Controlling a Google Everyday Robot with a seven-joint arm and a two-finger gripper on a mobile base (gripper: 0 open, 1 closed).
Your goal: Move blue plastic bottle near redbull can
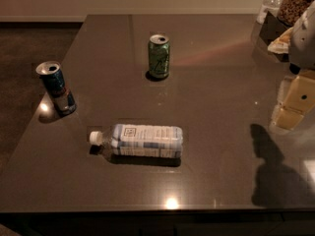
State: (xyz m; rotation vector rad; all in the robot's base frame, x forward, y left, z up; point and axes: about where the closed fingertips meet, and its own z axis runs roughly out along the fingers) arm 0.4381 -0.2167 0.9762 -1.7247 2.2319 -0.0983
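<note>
The blue plastic bottle (143, 140) lies on its side on the dark table (211, 82), front centre, with its white cap pointing left. The redbull can (57, 88) stands upright near the table's left edge, up and to the left of the bottle's cap and apart from it. My gripper (292, 104) hangs at the far right above the table, cream coloured, well away from the bottle and holding nothing that I can see. Its shadow falls on the table at the front right.
A wider green can (159, 56) stands upright at the back centre. Jars and a dark box (283, 9) crowd the back right corner. The table's left edge runs close to the redbull can, and its front edge lies well below the bottle.
</note>
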